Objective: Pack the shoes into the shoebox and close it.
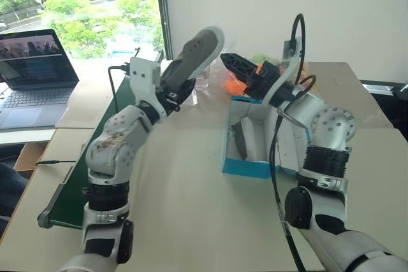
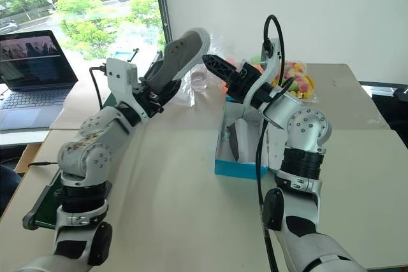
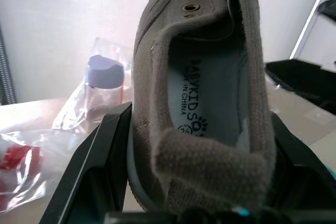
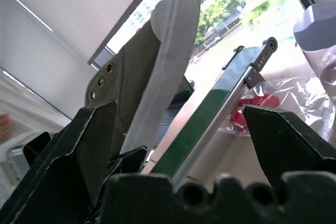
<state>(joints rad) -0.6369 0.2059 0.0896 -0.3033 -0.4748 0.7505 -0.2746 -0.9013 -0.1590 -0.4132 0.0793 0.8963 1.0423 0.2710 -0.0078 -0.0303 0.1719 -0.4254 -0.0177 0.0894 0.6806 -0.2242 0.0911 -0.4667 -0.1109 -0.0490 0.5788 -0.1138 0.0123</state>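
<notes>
While Sneaker Hangs Above Table

Though crowded near shoebox [image 1: 245,165], bare tabletop [image 1: 185,214] ahead. Left gripper [image 1: 180,91] clamped on raised sneaker [image 1: 199,52], heel between fingers. Right gripper [image 2: 217,65] spread wide, holding nothing, above box; second shoe [image 1: 239,139] inside.

- The held shoe [image 3: 210,103] carries dark print on its pale insole: a brand reading roughly "BABYKIDS", with "MADE IN CHINA" beside it.
- A small circled size mark follows, too small to read.
</notes>
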